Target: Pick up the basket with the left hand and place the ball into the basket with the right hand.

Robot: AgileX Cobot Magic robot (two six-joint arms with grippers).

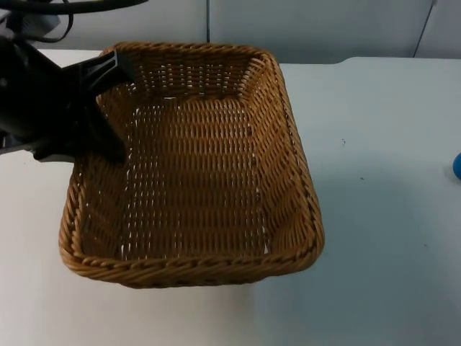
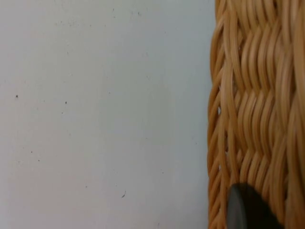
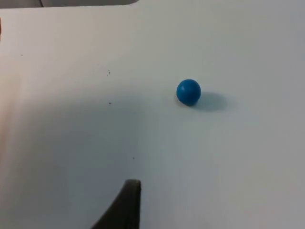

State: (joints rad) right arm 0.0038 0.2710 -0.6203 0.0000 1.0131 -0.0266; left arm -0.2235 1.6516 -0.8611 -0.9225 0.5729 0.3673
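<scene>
Left gripper (image 1: 119, 108) at the basket's (image 1: 194, 166) left rim, near the far-left corner; one black finger lies over the rim's top edge, another reaches down inside against the wall, so it is clamped on the wicker. In the left wrist view a black fingertip (image 2: 248, 210) sits against the woven wall (image 2: 257, 114), white table (image 2: 105, 114) just beside it.

Right gripper (image 3: 125, 205): one dark fingertip above the table; cannot tell how wide it stands.

Surface: white table top (image 1: 374, 216), faint specks, ending at a grey partition wall (image 1: 324, 25) behind.

Basket: rectangular, tan wicker, open weave, thick braided rim, nothing inside.

Ball (image 3: 188, 91): small, blue, round, on bare table with a soft shadow, well apart from the basket; at the top view's right edge (image 1: 457, 166).
</scene>
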